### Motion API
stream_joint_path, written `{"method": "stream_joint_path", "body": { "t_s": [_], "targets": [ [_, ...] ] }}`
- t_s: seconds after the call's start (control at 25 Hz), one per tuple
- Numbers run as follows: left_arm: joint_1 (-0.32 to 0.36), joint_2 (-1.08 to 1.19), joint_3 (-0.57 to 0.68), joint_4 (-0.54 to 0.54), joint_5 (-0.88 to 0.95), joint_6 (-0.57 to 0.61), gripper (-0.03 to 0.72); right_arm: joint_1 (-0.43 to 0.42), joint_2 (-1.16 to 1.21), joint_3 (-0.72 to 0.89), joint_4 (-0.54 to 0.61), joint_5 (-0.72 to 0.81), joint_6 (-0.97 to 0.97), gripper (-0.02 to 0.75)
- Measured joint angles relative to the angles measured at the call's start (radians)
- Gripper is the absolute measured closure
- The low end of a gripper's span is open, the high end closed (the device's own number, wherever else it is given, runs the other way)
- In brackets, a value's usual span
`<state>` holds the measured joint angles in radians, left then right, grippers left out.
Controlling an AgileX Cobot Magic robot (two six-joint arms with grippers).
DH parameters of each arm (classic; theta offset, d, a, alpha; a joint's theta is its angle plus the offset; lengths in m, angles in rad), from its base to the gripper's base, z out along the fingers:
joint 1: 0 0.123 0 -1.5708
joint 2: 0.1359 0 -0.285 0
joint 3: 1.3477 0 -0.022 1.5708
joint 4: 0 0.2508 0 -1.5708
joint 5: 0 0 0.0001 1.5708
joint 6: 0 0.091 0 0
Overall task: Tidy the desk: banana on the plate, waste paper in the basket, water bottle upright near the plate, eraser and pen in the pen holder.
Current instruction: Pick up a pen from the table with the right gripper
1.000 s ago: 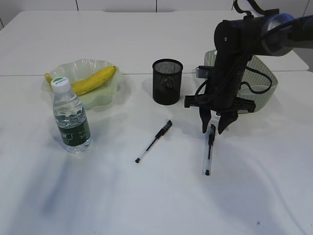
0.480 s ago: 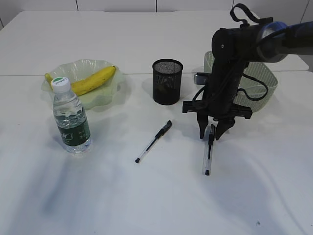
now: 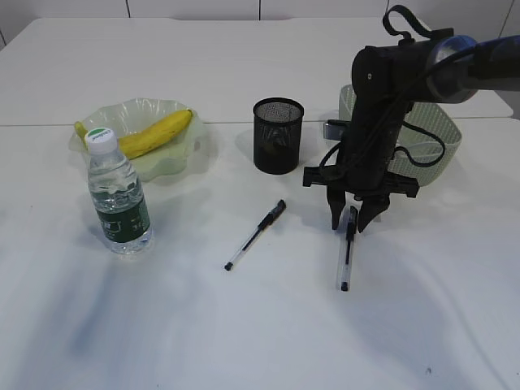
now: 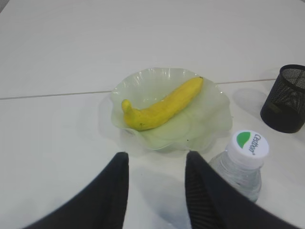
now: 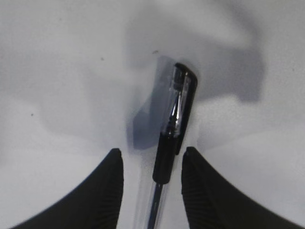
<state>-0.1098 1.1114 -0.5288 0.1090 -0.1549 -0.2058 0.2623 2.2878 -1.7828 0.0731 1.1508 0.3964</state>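
Two pens lie on the tabletop (image 3: 455, 325), and our right tool (image 3: 353, 225) hangs straight down over the capped end of one pen (image 3: 346, 252); its jaws stand apart with the pen's black cap between them, and in the right wrist view the right tool (image 5: 150, 183) shows a clear gap on each side of that pen (image 5: 174, 138), so nothing is gripped yet. We judge the step in hand to be the pickup of this pen; to do it well we want the barrel centred between the jaws, the fingertips low enough to almost brush the tabletop, and the jaws closing across the barrel, not along it; a thin round pen can roll or tip out of an off-centre pinch. Behind the tool and a little to its left stands the pen holder (image 3: 278, 136), upright and near; the carry is short, but we should lift clear of its rim before releasing.

The other pen (image 3: 255, 236) lies well to the tool's left. The basket (image 3: 439, 138) sits behind the right arm. Far to the left, the banana (image 3: 154, 134) already rests in the plate (image 3: 175, 162), and the water bottle (image 3: 119, 195) stands upright just in front of it. We cannot see the eraser or any waste paper. Our left tool (image 4: 157, 191) hovers open and empty above the tabletop near the plate.
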Motion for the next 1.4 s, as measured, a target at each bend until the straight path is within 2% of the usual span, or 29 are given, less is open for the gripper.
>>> {"method": "stream_joint_path", "body": {
  "t_s": [1.4],
  "targets": [
    [0.0,0.0,0.0,0.0,0.002,0.0,0.412,0.0,0.019,-0.002,-0.005,0.017,0.036,0.436]
  ]
}}
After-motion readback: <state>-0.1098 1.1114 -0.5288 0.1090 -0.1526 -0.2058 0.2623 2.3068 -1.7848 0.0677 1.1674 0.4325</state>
